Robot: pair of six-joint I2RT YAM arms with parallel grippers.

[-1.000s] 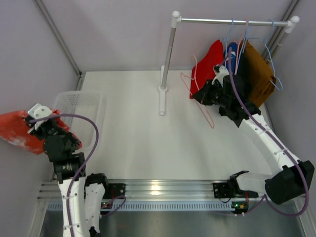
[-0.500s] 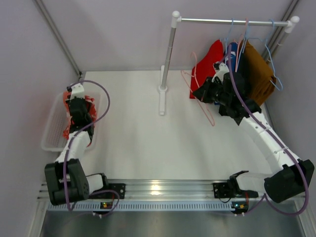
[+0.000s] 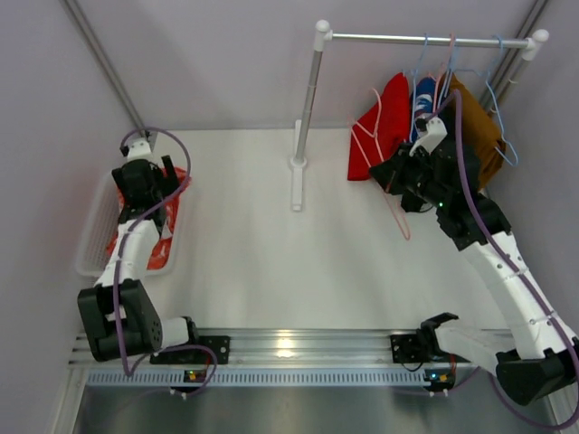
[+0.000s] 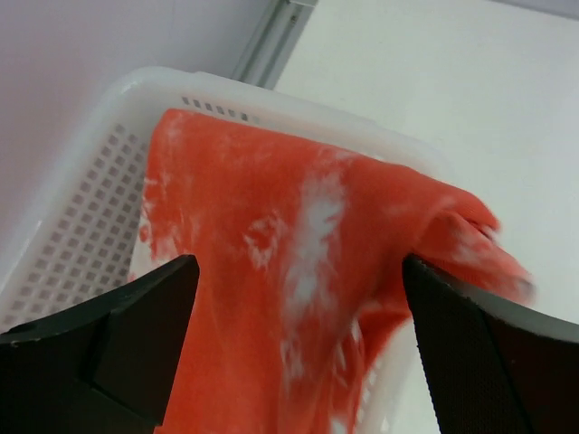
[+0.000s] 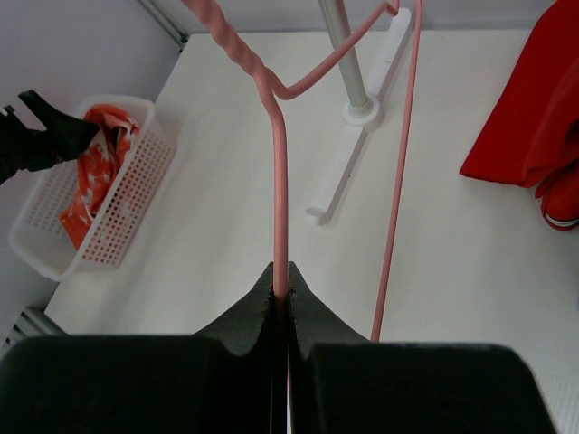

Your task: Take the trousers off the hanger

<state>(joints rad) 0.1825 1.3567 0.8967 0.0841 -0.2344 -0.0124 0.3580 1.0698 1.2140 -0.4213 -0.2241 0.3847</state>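
Observation:
The orange-red speckled trousers [image 4: 298, 244] lie in the white basket [image 4: 208, 86], draped partly over its rim. My left gripper [image 4: 298, 267] hangs open just above them, its fingers [image 4: 136, 334] apart on either side of the cloth. From above, the left gripper [image 3: 149, 176] is over the basket's [image 3: 90, 235] far end. My right gripper [image 5: 280, 280] is shut on the thin pink hanger [image 5: 279, 181], which is bare. Overhead, this right gripper [image 3: 398, 176] sits in front of the rail. Red trousers [image 3: 380, 127], blue-and-white trousers [image 3: 422, 95] and brown trousers [image 3: 479, 136] still hang there.
The metal rail [image 3: 425, 39] spans the back right, and its upright post [image 3: 308, 99] stands on a white foot mid-table. Several wire hangers [image 3: 493, 90] with trousers dangle from it. Grey walls close in on both sides.
My left gripper swung from outside the basket to over it and opened, letting the speckled trousers drop in. My right gripper shifted right with the pink hanger.

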